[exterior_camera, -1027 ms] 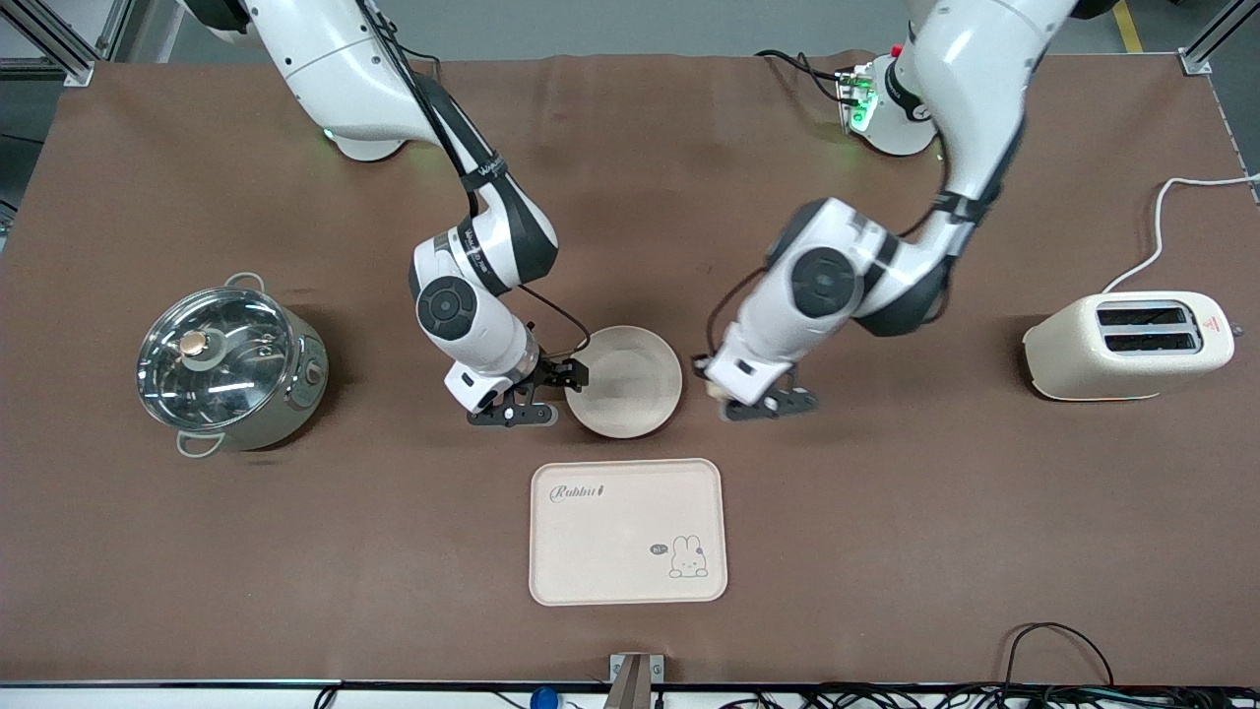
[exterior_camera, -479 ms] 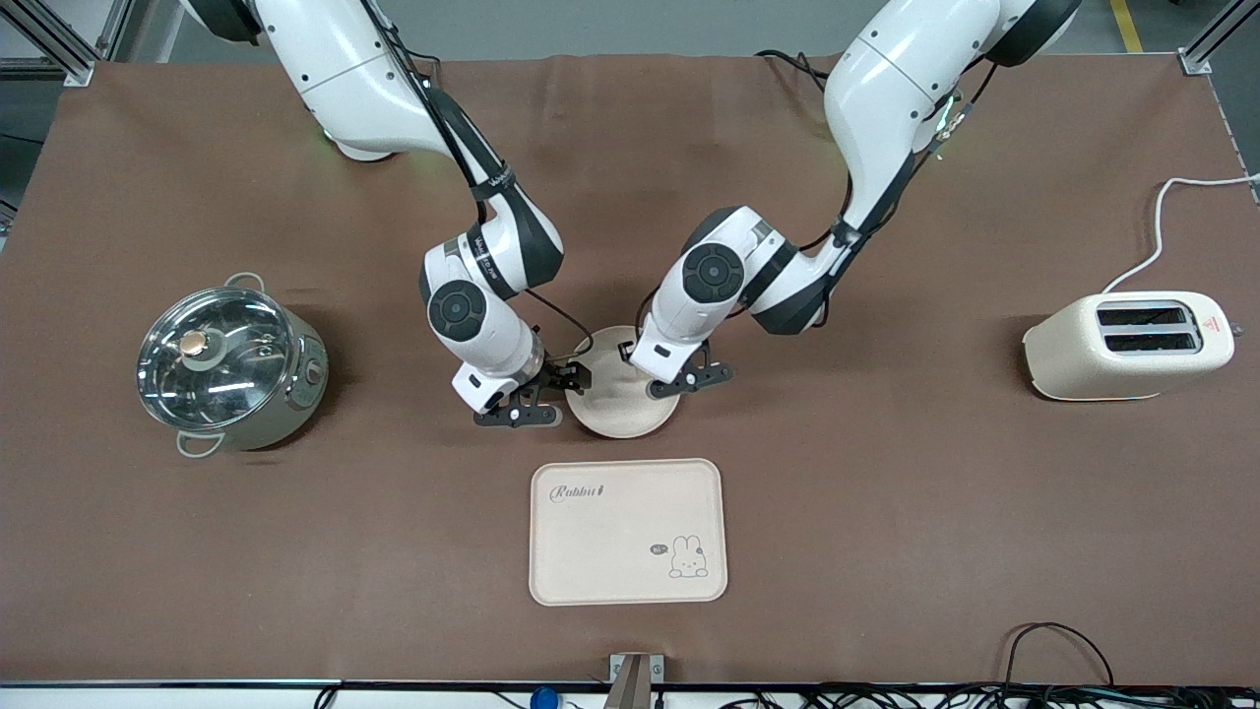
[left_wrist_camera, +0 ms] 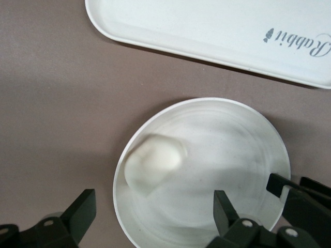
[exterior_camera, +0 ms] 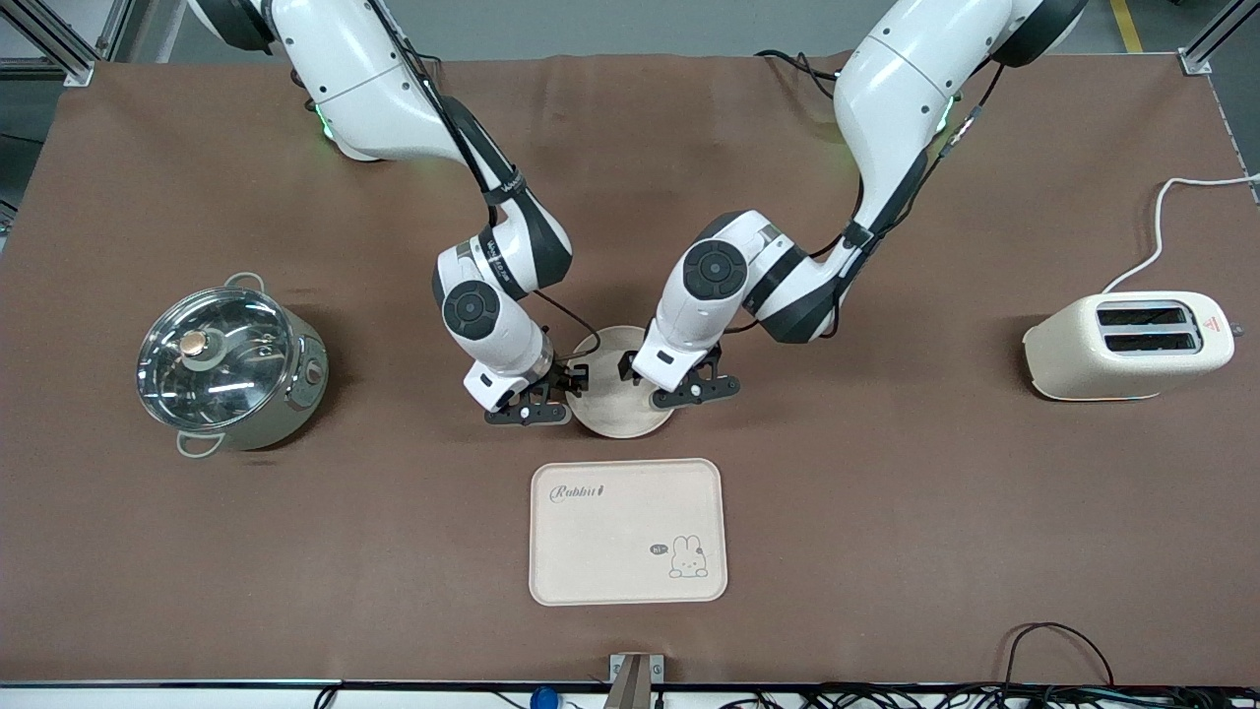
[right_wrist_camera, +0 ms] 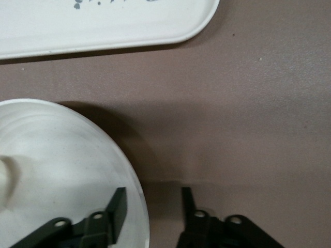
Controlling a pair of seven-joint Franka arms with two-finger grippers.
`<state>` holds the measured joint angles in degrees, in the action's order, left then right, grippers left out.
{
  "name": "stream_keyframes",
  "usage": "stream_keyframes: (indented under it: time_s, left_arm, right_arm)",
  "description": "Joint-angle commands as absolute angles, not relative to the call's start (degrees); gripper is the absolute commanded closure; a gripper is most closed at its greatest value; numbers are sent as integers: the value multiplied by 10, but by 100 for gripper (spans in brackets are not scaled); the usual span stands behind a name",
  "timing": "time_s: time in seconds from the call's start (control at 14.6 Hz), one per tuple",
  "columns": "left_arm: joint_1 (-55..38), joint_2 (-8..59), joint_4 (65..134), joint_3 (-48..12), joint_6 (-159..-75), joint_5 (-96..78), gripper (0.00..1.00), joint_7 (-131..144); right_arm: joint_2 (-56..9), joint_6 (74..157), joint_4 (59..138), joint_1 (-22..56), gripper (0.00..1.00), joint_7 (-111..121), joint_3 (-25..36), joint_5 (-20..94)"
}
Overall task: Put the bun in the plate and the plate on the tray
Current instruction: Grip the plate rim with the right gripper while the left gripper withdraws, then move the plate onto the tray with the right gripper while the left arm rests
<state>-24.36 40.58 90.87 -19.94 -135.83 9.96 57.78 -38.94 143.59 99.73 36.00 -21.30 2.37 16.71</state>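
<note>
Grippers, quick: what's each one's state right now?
Left gripper: open, empty, over the plate; the bun lies in it.
Right gripper: open, straddling the plate's rim, not closed.

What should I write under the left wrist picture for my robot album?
Open left gripper hovers over the plate with the bun lying inside it, near the Rabbit tray.

Showing plain cream-white on the plate, pale cream on the bun, cream with grey "Rabbit" lettering and a bunny drawing on the tray; lying brown, the desk; black claw fingers.
</note>
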Motion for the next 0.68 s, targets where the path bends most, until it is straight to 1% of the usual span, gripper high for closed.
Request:
stream_keyframes:
  time_s: [0.0, 0.07, 0.21, 0.34, 0.48, 0.62]
  left_arm:
    - [-235, 386, 900, -197, -1319, 119, 0, 550]
    - [-210, 373, 883, -196, -1269, 123, 0, 495]
    - [-175, 350, 846, -198, -1175, 122, 0, 382]
    - [-129, 316, 833, -198, -1114, 122, 0, 277]
    - [-91, 279, 834, -196, -1070, 123, 0, 187]
    - [-35, 239, 834, -198, -1036, 123, 0, 110]
  right_arm:
    - [-387, 1444, 1005, 365, 68, -217, 27, 178]
    - [-388, 1445, 1005, 365, 69, -217, 27, 178]
    - [-388, 1446, 1005, 365, 82, -217, 27, 178]
    - [-388, 1446, 1005, 366, 95, -217, 27, 178]
    - [-385, 1442, 1005, 366, 99, -216, 26, 178]
    - [-372, 1430, 1007, 366, 100, -216, 25, 178]
